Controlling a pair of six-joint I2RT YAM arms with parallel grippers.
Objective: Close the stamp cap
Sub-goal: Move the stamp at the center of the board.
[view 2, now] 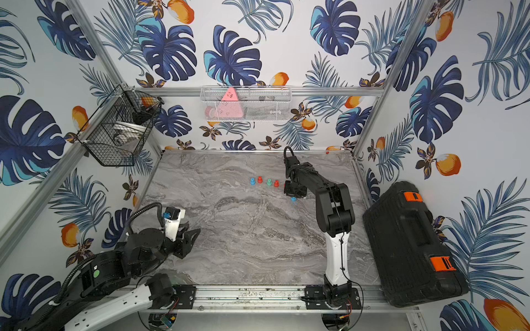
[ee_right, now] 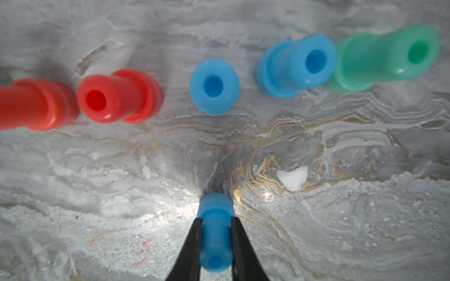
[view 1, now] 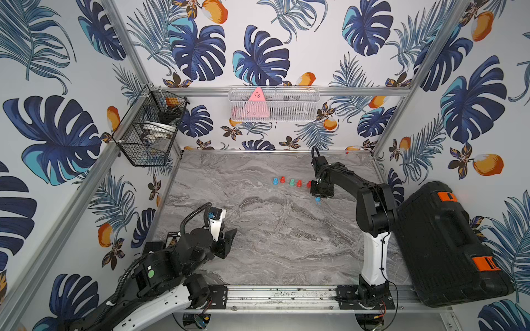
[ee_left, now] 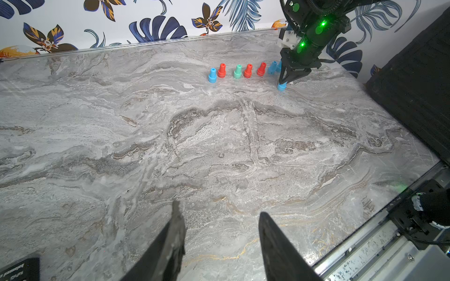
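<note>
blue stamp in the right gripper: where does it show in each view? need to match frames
In a top view: blue stamp right of centre, just nearer the camera than the row of stamps.
In a top view: same spot.
Left wrist: pinched at the right gripper tips, in front of the row.
Right wrist: between the black fingers, close to the lens.
Shared landmark: the row of coloured stamps, in all four.

The grey marble table (view 1: 258, 235) is closed in by walls with wallpaper (view 1: 315, 43) of blue leaves and orange fruit. Behind the table a white mesh basket (view 1: 289, 111) hangs on an aluminium rail (view 1: 358, 91). Above its far left corner hangs a black wire basket (view 1: 137, 149). At its right edge lies a black case (view 1: 447, 243) with orange latches.
</note>
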